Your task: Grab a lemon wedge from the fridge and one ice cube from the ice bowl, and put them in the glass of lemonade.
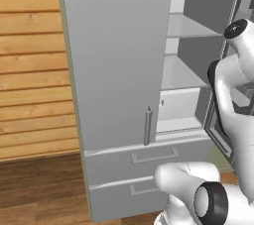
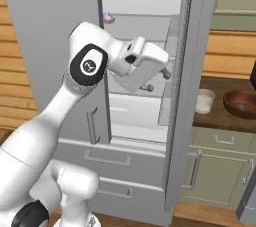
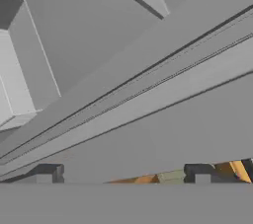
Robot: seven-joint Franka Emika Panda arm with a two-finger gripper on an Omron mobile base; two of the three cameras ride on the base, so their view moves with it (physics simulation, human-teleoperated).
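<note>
The tall grey fridge point(image 2: 50, 46) stands open; right of it, the glass of lemonade point(image 2: 204, 101) sits just left of the reddish-brown ice bowl point(image 2: 241, 104).

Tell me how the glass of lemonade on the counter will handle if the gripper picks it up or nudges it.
The glass of lemonade looks smooth-walled, so probably slippery in a pinch grip. It is nearly full of pale liquid, so likely heavy for its size and apt to spill if tilted. Short and upright beside the ice bowl, it would probably slide rather than tip.
</note>
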